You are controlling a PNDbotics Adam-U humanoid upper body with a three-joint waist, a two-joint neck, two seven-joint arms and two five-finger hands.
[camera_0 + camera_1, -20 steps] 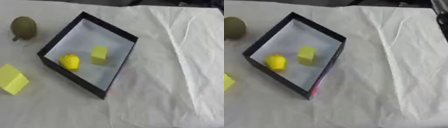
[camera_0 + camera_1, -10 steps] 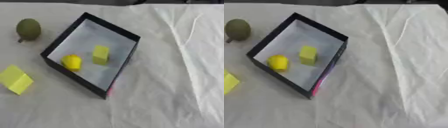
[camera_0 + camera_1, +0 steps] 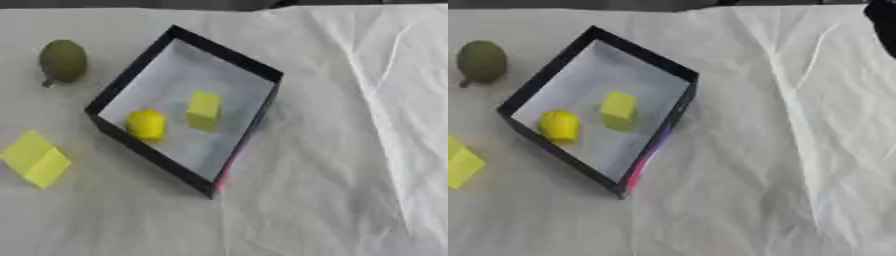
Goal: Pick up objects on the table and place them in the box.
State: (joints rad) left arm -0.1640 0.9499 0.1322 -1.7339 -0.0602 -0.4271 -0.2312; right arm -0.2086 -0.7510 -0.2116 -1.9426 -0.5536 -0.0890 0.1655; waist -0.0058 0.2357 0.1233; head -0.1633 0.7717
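One box, four objects: two inside, two out on the desk.
Left eye view: black box (image 3: 255, 70) holds one yellow round fruit (image 3: 145, 125) and one yellow block (image 3: 204, 106); one green pear (image 3: 63, 61) and one yellow cube (image 3: 36, 158) lie outside on the white-clothed desk (image 3: 332, 165). Right eye view: dark shape (image 3: 883, 22) at upper right corner, hand state cannot tell.

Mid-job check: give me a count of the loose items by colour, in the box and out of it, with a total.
Yellow: 3, the round piece and small block inside the box, plus the larger block on the cloth to its left.
Green: 1, the pear-like fruit on the cloth, outside the box.
Total: 4.
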